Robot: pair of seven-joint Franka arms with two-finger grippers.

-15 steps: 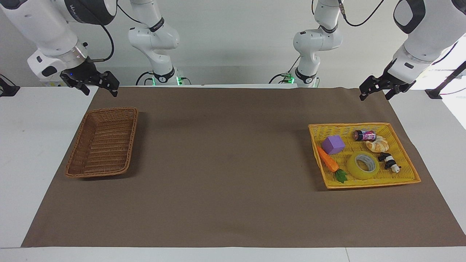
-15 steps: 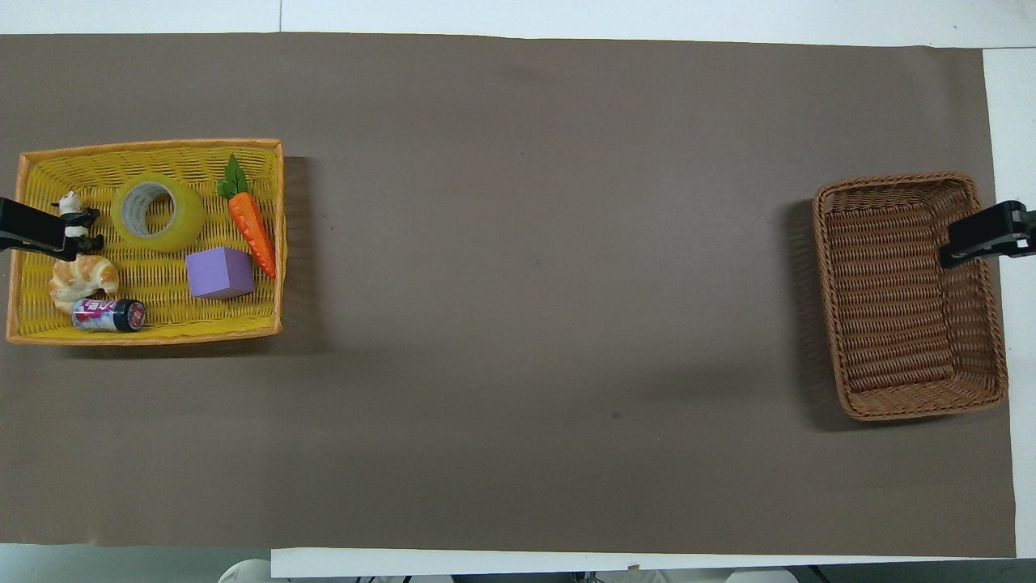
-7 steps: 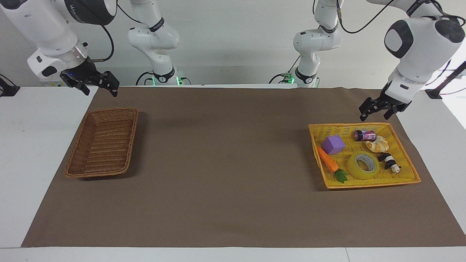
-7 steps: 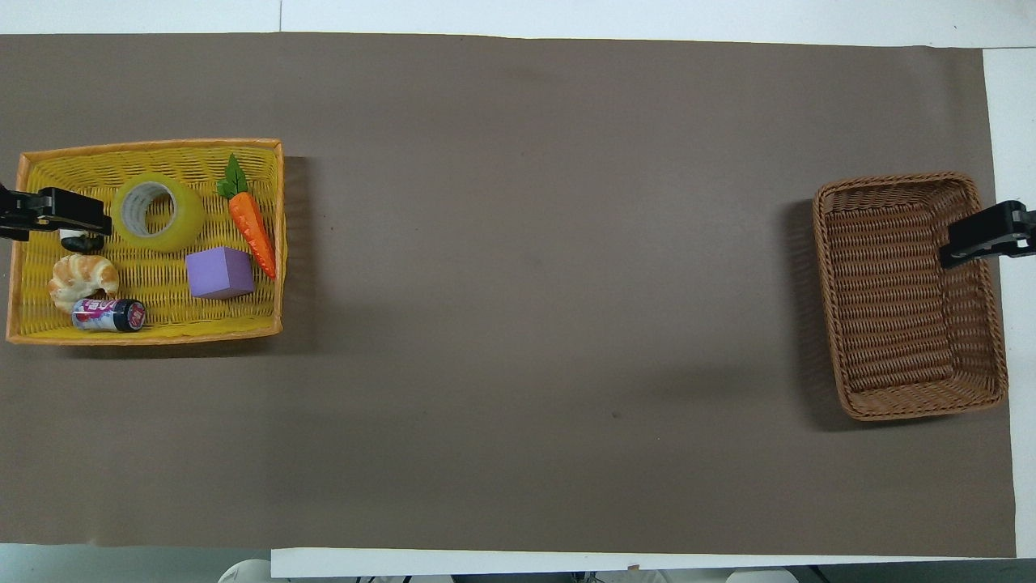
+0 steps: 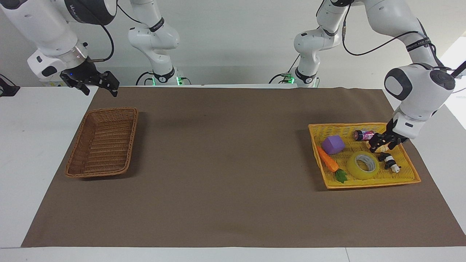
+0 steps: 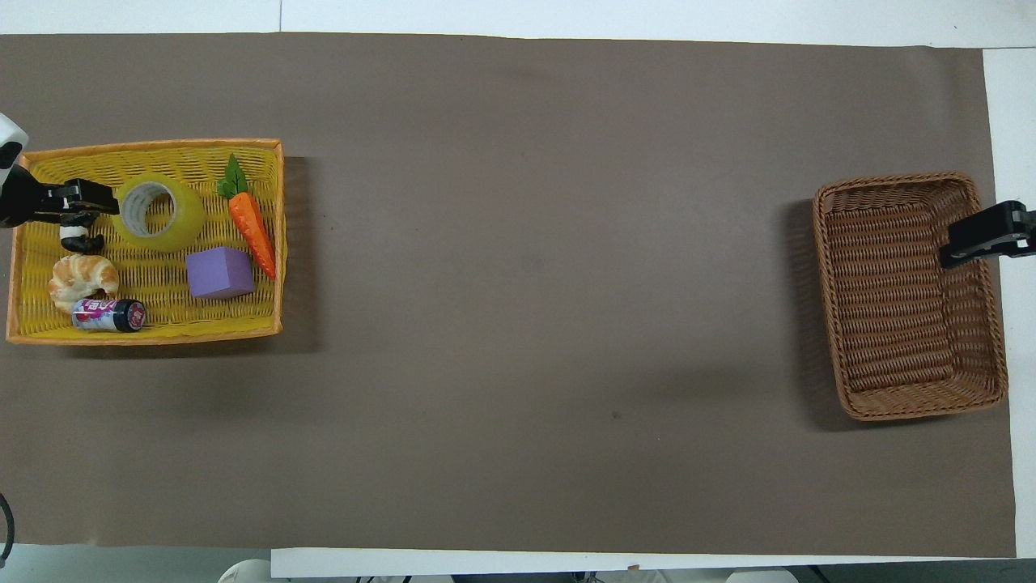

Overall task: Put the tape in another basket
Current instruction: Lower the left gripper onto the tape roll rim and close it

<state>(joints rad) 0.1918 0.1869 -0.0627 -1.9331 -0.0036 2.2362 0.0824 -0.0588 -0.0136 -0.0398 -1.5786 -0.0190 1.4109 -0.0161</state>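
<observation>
A white rectangular table carries a large brown paper-like mat that covers most of its top, leaving white strips bare at both ends and along the edge farthest from the robots. Two baskets lie directly on the mat, well apart. A rectangular brown woven wicker basket with sloped sides sits toward the right arm's end of the table. A shallow bright yellow woven tray-like basket with an orange rim sits toward the left arm's end. Both lie at about the same distance from the robots, with a wide stretch of bare mat between them.
</observation>
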